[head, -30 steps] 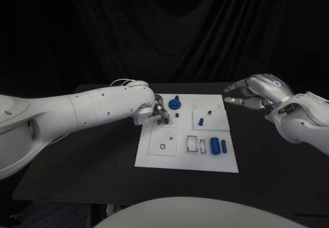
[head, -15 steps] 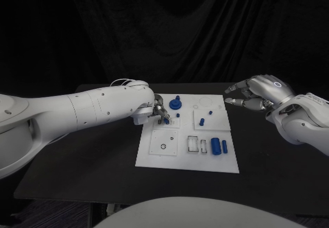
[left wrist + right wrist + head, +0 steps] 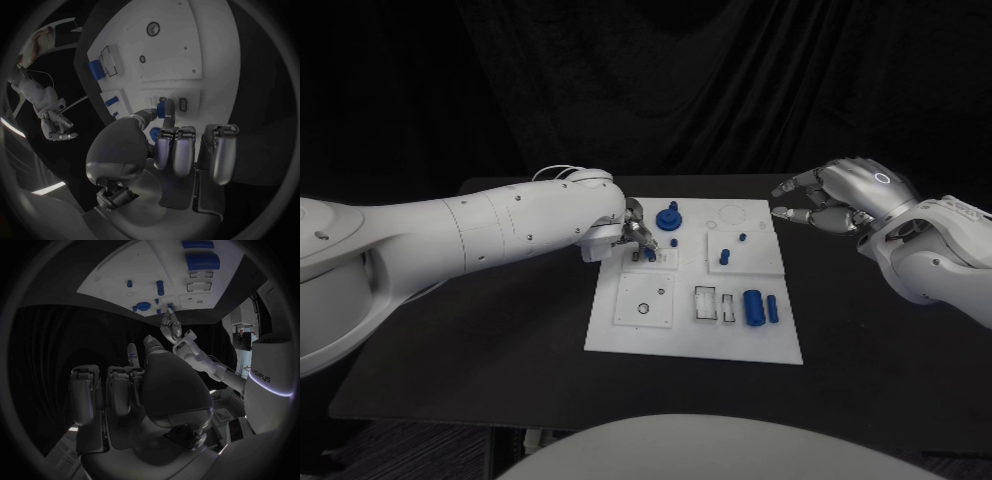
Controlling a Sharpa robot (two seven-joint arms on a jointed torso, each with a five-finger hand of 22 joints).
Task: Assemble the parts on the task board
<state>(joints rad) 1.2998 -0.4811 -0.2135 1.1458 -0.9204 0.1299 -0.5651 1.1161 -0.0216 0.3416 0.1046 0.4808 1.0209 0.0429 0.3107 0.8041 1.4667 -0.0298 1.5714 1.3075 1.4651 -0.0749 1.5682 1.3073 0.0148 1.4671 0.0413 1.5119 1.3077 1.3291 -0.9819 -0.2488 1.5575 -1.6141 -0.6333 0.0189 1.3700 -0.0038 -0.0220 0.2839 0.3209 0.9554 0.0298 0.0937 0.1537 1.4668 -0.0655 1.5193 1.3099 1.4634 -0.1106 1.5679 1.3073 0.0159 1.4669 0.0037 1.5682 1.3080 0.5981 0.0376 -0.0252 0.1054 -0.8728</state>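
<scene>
On the black table (image 3: 473, 340) lies the white task board (image 3: 675, 335). At its far-left corner the left hand (image 3: 629, 236) pinches a small blue part (image 3: 166, 108), a grip the left wrist view shows clearly. Beyond the board's right edge, the right hand (image 3: 841, 195) hovers, fingers curled on nothing.

The task board (image 3: 678, 310) looks like matt white plastic, and the small blue parts (image 3: 753, 306) on it like smooth plastic. The tabletop (image 3: 488, 330) is matt black. Each robot hand (image 3: 845, 195) has a silvery, satin metallic finish; the arms (image 3: 473, 235) are smooth, glossy white shells.
</scene>
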